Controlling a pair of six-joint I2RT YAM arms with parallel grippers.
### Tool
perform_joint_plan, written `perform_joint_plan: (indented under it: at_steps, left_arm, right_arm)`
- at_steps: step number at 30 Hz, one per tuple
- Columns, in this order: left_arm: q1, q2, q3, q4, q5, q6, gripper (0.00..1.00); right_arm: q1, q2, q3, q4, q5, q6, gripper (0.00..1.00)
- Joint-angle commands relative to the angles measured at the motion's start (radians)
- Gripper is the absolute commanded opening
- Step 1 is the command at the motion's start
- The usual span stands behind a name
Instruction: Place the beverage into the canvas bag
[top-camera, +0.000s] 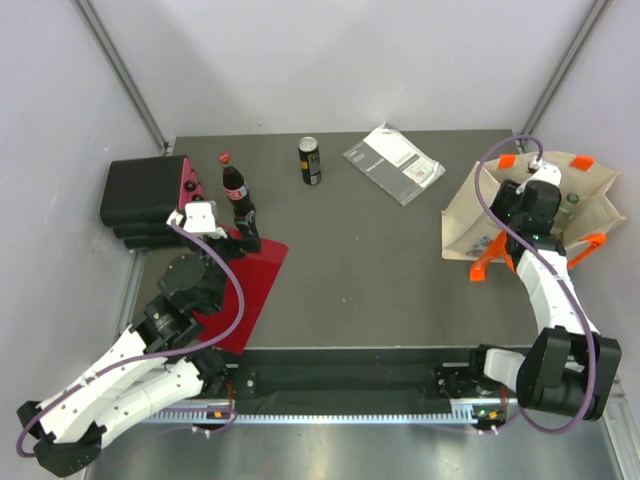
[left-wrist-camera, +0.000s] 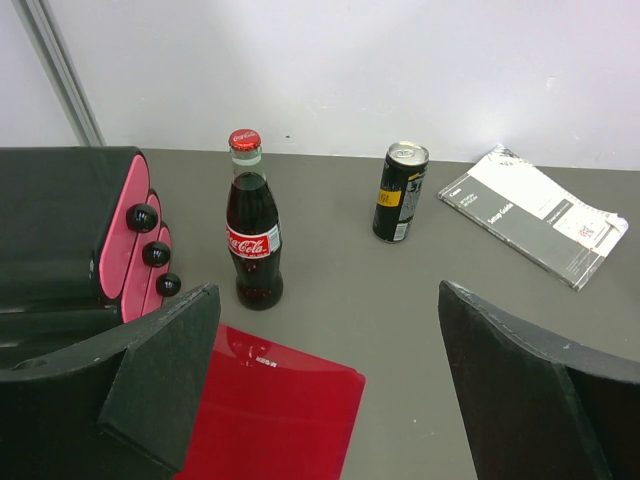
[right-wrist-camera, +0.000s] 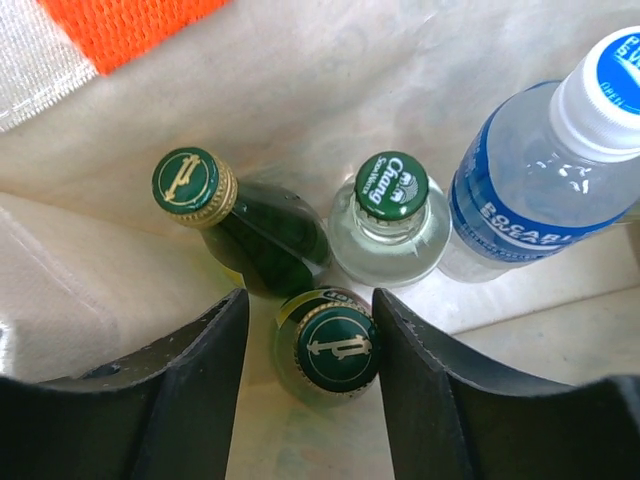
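The beige canvas bag with orange handles stands at the right. My right gripper reaches down into it. In the right wrist view the jaws straddle a green-capped bottle; the right finger touches the cap and a gap shows on the left, so the gripper is open. A second green bottle, a clear Chang bottle and a blue-labelled water bottle stand beside it. My left gripper is open and empty, well short of a cola bottle.
A black and yellow can and a flat grey packet lie at the back. A red folder lies under my left gripper. A black case with a pink side sits at the far left.
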Motion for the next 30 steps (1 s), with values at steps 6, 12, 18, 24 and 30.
perform_joint_plan:
  at_steps: [6, 12, 18, 24, 30]
  left_arm:
    - [-0.002, -0.007, -0.002, 0.037, 0.01, 0.003, 0.94]
    - [-0.002, -0.007, -0.002, 0.036, 0.012, 0.005, 0.94]
    - [-0.002, -0.011, -0.002, 0.036, 0.013, 0.002, 0.94]
    - [-0.002, -0.016, 0.002, 0.034, 0.018, -0.001, 0.94]
    - [-0.002, -0.022, 0.0, 0.034, 0.018, -0.003, 0.94]
  right_arm:
    - [-0.006, -0.074, 0.179, -0.126, 0.019, 0.016, 0.58]
    - [-0.006, -0.114, 0.281, -0.215, 0.01, 0.031, 0.6]
    - [0.027, -0.14, 0.36, -0.255, -0.004, 0.058, 0.6]
    - [0.265, -0.117, 0.452, -0.234, 0.094, 0.045, 0.62]
    - [0.57, 0.052, 0.528, -0.091, 0.163, 0.021, 0.63]
